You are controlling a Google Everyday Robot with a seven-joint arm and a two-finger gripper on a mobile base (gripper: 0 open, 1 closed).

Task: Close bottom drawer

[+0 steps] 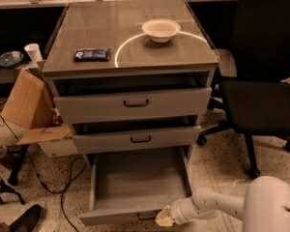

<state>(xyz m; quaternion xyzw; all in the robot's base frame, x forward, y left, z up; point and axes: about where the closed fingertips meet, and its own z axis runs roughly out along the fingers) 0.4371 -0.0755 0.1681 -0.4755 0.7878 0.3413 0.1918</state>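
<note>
Tool [163,218] sits low at the right end of the front of the bottom drawer [135,185]. It is touching that front or just beside it, right of the handle [146,217]. I cannot tell whether it is spread or pressed together.

The drawer stands pulled far out of the cabinet [130,69] with its tray bare. The middle drawer [135,139] and top drawer [133,104] above are each out a little.

My worry is the off-centre contact: pushing from this end could skew the drawer on its runners and jam it partway. If I aim too high, I could ride over the low front into the tray and shove nothing. Driving my arm [217,204] in too far risks striking the middle drawer's front.
</note>
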